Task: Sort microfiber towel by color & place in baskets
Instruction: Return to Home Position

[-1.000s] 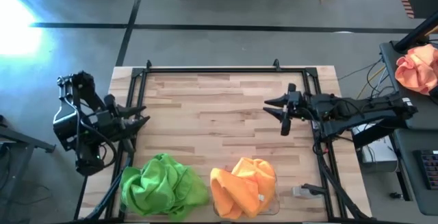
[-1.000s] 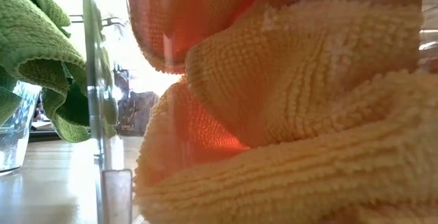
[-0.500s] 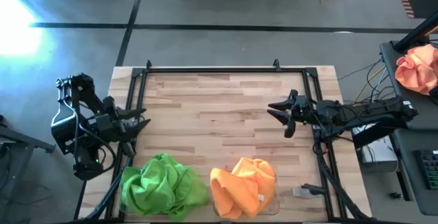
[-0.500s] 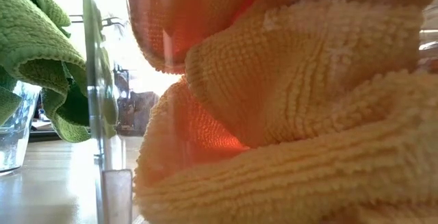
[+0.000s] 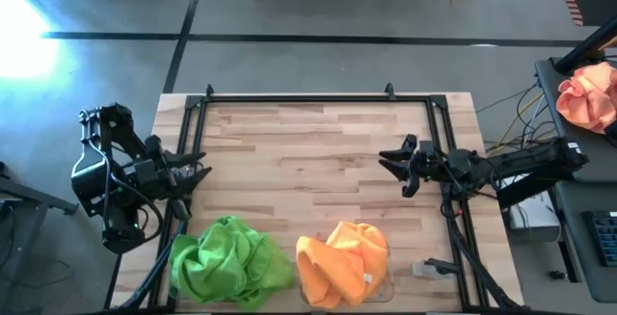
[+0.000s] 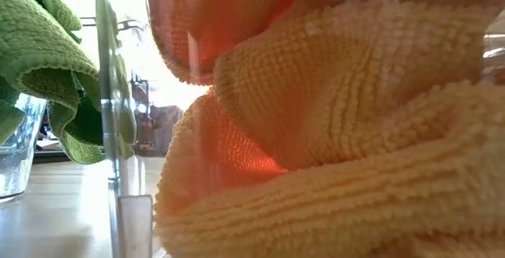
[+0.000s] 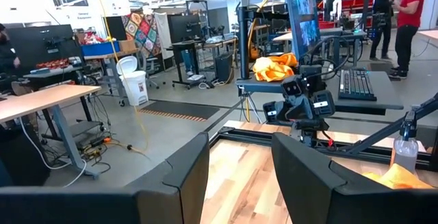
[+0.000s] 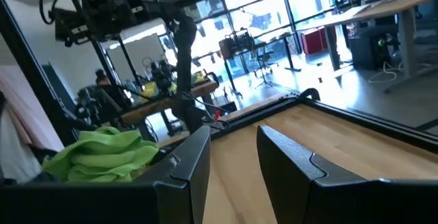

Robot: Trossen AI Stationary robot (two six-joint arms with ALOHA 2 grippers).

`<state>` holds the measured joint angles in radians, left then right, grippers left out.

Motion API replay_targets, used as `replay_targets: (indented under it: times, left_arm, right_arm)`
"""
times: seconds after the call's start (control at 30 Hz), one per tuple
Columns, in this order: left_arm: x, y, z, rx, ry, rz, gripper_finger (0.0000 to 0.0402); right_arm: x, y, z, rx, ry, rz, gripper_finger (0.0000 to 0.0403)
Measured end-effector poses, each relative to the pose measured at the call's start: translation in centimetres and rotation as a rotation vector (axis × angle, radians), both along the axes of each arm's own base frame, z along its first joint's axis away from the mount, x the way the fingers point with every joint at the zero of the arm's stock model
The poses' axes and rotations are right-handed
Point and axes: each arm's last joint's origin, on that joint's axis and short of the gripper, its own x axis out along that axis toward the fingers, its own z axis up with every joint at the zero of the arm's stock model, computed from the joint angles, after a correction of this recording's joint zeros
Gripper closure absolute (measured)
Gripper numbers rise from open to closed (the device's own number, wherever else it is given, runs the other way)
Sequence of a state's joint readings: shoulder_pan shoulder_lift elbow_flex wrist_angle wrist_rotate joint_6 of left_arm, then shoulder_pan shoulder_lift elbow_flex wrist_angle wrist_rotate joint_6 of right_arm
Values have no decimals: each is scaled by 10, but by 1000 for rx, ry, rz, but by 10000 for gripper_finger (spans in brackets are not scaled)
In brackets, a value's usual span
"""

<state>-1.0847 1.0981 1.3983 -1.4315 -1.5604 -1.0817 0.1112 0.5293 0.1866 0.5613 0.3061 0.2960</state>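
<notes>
Lime green microfiber towels lie heaped in a clear basket at the table's near left. Orange towels fill the second clear basket beside it; they take up most of the low view. My left gripper hangs open over the table's left edge, pointing level toward the right, nothing between its fingers. My right gripper stands open near the right side, pointing left, also with nothing in it. Both are well behind the baskets.
A black metal frame runs along the far, left and right edges of the wooden table. A paler peach cloth bundle lies on a desk beyond the right edge. People stand in the room behind.
My right gripper has sunk toward the table and drawn back a little toward the right edge as its arm folded, staying open. The towels and baskets have not moved.
</notes>
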Motion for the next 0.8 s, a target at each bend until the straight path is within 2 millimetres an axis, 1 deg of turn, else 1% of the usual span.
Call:
replay_targets:
  times: [0.07,0.17,0.33,0.5,0.8]
  left_arm:
    - [0,0,0,-1,0,0,257]
    - [0,0,0,-2,-1,0,257]
    - [0,-1,0,-8,-5,0,257]
    - [1,-1,1,-17,-10,0,257]
    - [1,-2,1,-37,-20,0,257]
  right_arm:
    - [-1,0,-4,11,-20,1,289]
    - [-2,0,-5,23,-47,3,289]
    - [-3,0,-9,12,-32,1,289]
    - [-4,-1,-20,32,-7,4,289]
    - [-6,-1,-26,43,7,2,289]
